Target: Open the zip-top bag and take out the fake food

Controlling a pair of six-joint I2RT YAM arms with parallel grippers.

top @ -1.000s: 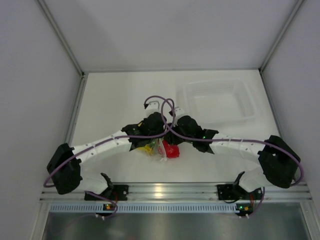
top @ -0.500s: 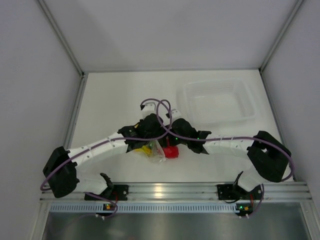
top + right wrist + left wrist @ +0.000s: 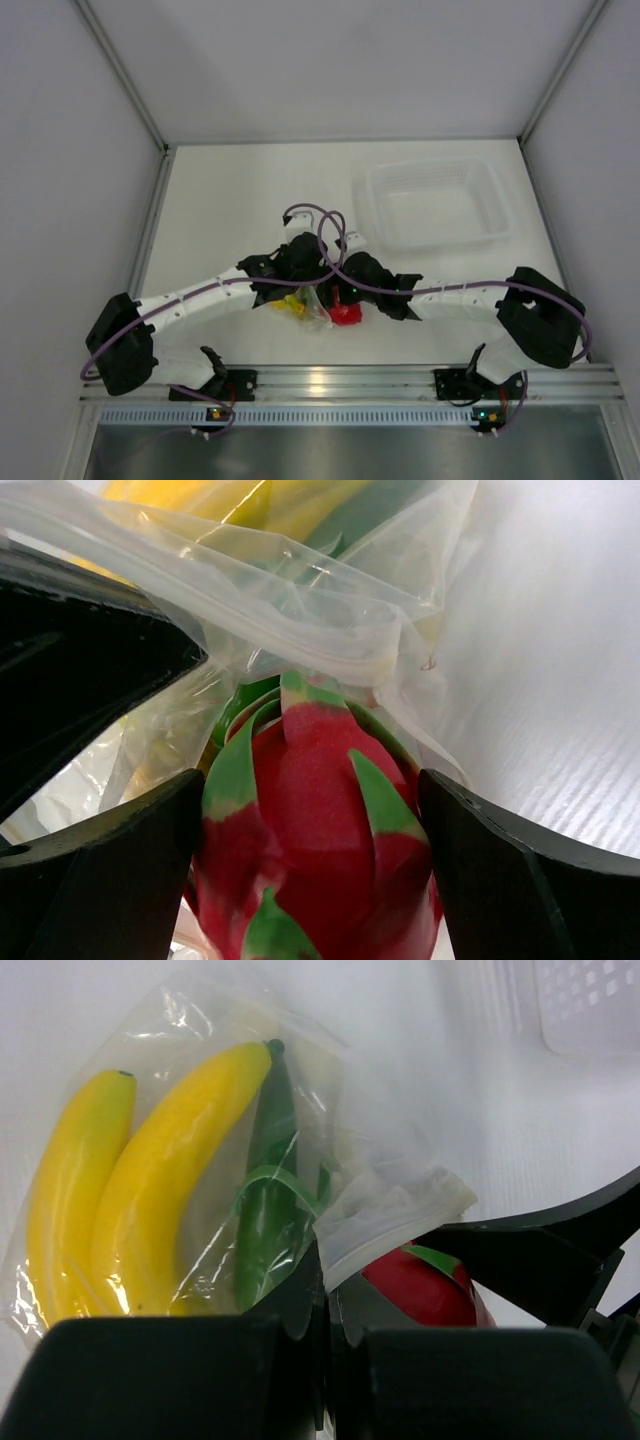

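The zip-top bag point(image 3: 190, 1035) lies crumpled on the table, also in the top view point(image 3: 314, 306). Inside it are two yellow bananas point(image 3: 150, 1200) and a green piece point(image 3: 265, 1210). My left gripper point(image 3: 330, 1290) is shut on the bag's zip edge point(image 3: 385, 1215). The red fruit with green leaves point(image 3: 320, 820) sits at the bag's mouth, and the bag's film drapes over its top. My right gripper point(image 3: 310, 785) is open, one finger on each side of that fruit. In the top view both wrists meet over the bag, with the fruit point(image 3: 346, 313) just right of it.
A rigid clear tray point(image 3: 372, 200) stands at the back right, and its corner shows in the left wrist view point(image 3: 590, 1000). White walls enclose the table on three sides. The arm bases sit on the metal rail at the near edge.
My right gripper has opened wide and now straddles the red fruit. Both wrists shifted slightly left and toward the near edge. The left gripper stayed shut on the bag.
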